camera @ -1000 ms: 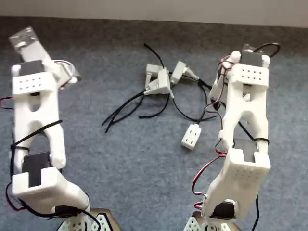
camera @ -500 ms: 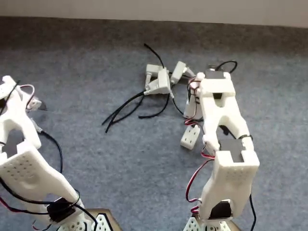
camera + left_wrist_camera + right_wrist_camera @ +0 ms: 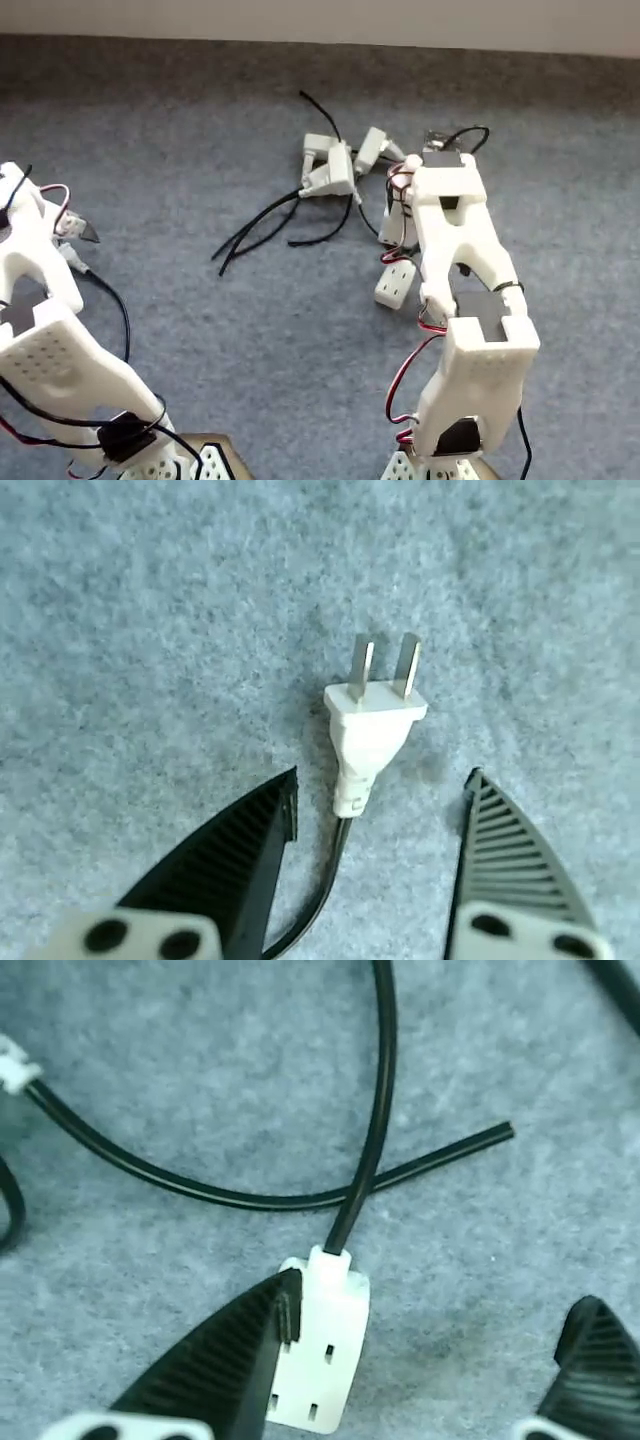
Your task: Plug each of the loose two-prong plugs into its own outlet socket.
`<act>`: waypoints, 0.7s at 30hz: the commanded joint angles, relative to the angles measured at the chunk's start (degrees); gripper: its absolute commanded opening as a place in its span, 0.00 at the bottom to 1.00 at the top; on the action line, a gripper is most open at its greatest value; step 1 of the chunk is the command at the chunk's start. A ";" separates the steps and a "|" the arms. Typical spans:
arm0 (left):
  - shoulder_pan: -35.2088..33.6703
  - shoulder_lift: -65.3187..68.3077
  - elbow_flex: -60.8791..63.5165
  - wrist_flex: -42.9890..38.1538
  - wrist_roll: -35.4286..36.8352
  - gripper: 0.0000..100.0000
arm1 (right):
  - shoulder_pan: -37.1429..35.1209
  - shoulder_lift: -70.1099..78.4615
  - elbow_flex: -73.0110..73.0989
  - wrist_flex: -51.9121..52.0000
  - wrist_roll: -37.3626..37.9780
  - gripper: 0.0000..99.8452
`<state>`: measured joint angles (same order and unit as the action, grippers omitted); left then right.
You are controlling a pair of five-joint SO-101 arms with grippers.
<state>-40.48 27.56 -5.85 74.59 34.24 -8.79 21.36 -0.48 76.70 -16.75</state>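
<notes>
Two white arms stand on the grey carpeted table point(image 3: 250, 350), and the landmark is the tangle of plugs and cords point(image 3: 335, 170) at its middle. The right arm point(image 3: 460, 250) stretches toward that tangle and, from above, covers its own pincer. The left arm point(image 3: 40, 330) sits well apart from the tangle, cut off by the picture's edge.

The right gripper point(image 3: 440, 1300) is spread wide, holding nothing. A white outlet socket point(image 3: 320, 1350) lies flat, just on the arm-base side of the tangle. Its slots face up and its long axis runs toward the tangle. One black finger point(image 3: 230, 1350) overlaps its side (contact or not, I cannot tell), and its near end is just in view. Its black cord point(image 3: 375, 1110) leads away and crosses a second cord.

The left gripper point(image 3: 383, 775) is also spread apart and grips nothing. A white two-prong plug point(image 3: 370, 730) lies flat between its fingers, touching neither, far from the tangle. Its long axis runs straight out from the pincer, its prongs point(image 3: 385, 665) pointing away and its cord trailing back.
</notes>
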 commanded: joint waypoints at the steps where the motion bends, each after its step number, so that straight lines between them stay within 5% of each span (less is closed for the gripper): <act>1: -0.48 -1.01 2.42 -5.19 1.05 0.26 | -0.75 -2.51 0.04 -0.75 0.70 0.39; 9: -0.04 -1.19 3.56 -8.09 1.14 0.25 | -0.75 -2.51 0.04 -0.75 0.70 0.39; 16: 0.48 -0.92 3.82 -8.35 0.70 0.01 | -0.75 -2.51 0.04 -0.75 0.70 0.39; 21: 2.24 -1.19 3.56 -8.00 0.79 0.02 | -0.57 -2.51 0.04 -0.75 0.70 0.39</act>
<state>-39.34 27.56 -1.89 66.51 34.86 -8.79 21.36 -0.48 76.70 -16.75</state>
